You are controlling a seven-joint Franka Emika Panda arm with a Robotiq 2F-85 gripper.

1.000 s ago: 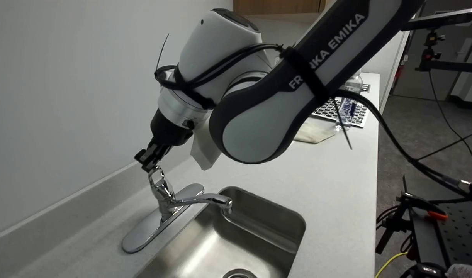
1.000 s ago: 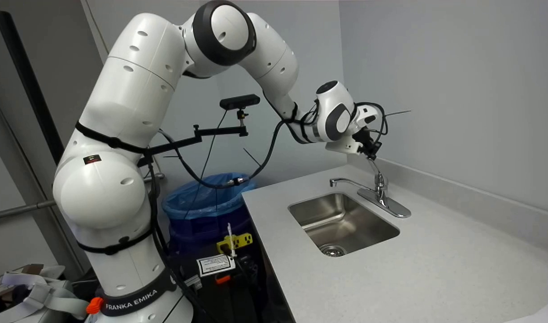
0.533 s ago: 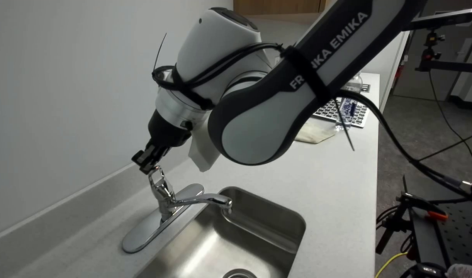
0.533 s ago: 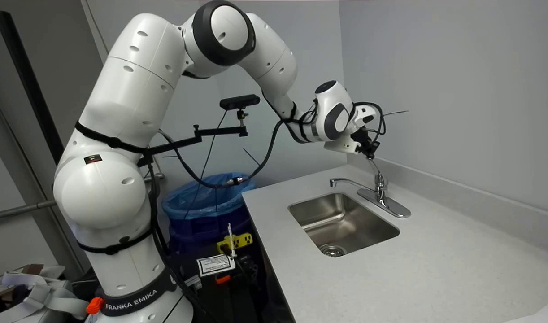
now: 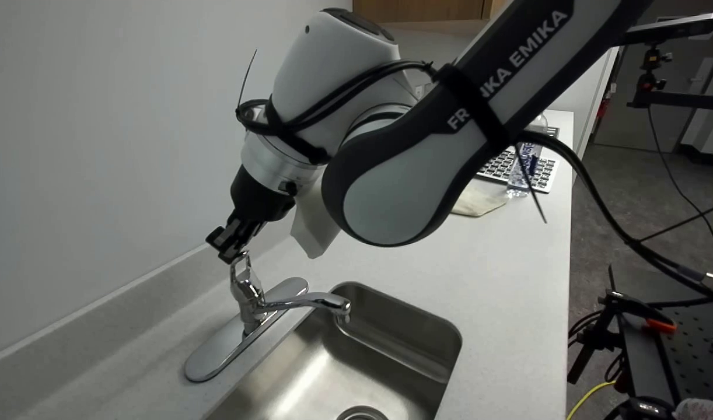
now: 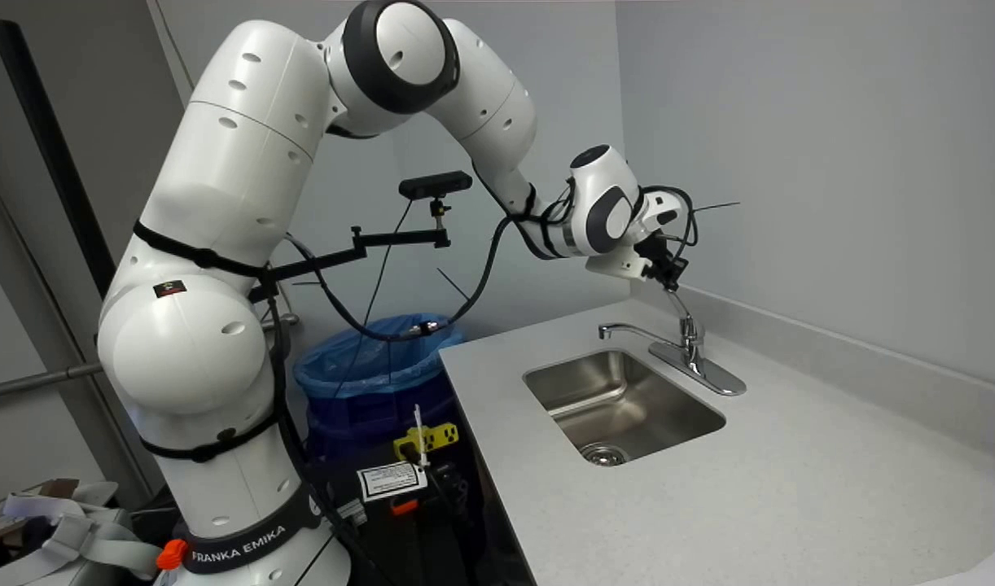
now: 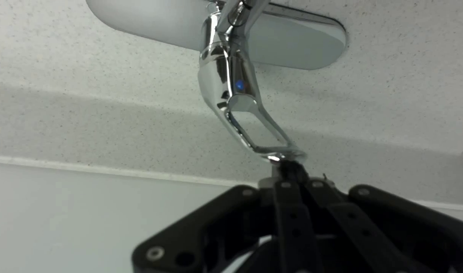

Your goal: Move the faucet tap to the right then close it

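The chrome faucet tap (image 5: 247, 290) stands on its long base plate behind the sink, its spout (image 5: 315, 300) reaching out over the basin. In an exterior view its lever handle (image 6: 678, 303) leans up toward my gripper (image 6: 673, 285). From the wrist, the looped handle (image 7: 231, 72) carries a blue dot. The tips of my gripper (image 7: 292, 170) are together, with nothing seen gripped between them. They meet the far end of the loop and appear to touch it; the exact contact is blurred and dark.
A steel sink basin (image 5: 310, 373) is set into the pale counter (image 6: 791, 505). The wall (image 5: 111, 146) rises close behind the tap. Farther along the counter lie a bottle (image 5: 527, 166), a keyboard (image 5: 546, 175) and a cloth (image 5: 479, 201). A blue-lined bin (image 6: 375, 350) stands beyond the counter's edge.
In an exterior view, my gripper first drifts slightly left, then comes back right. The handle's top has tipped a little the same way, rightward. Spout and base have not moved.
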